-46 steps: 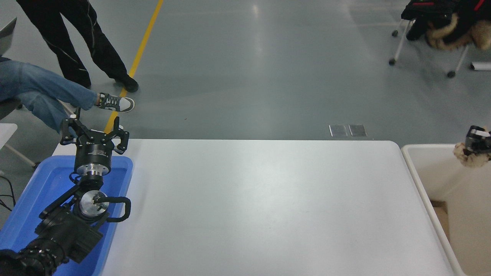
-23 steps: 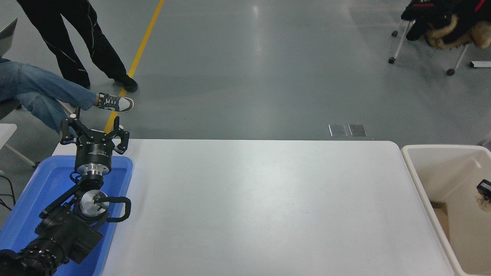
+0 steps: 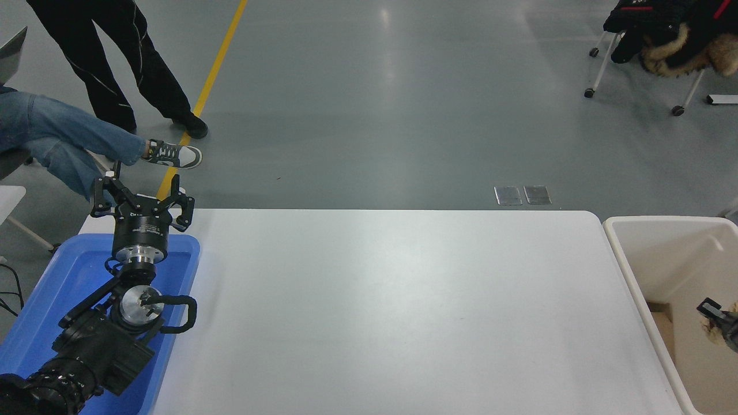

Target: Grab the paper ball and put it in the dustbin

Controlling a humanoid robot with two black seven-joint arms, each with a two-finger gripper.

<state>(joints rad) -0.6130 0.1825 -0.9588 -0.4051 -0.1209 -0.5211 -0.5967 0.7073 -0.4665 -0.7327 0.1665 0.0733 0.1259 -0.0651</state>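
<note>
Where the frame's right edge cuts across the dustbin, only a sliver of the right gripper shows, a black finger tip reaching in at the lower right, inside the bin's outline as seen from above. Item: paper ball, tan and crumpled, a small scrap of it visible at the same edge, touching or immediately under that black tip; most of it is cut off by the frame. Whether the fingers clench the wad or have let go of it cannot be told from so little. Relation that matters: ball and right gripper sit together over the bin's interior, past its thick cream rim, so the ball lies directly at the end effector, with the bin floor below both; judged from this, releasing there finishes the task. Long axis of the ball: not readable. Item: left gripper, parked at the lower left above the blue tray, fingers spread apart and holding nothing, well apart from the ball across the whole white table; the right arm is plainly the nearer one.
</note>
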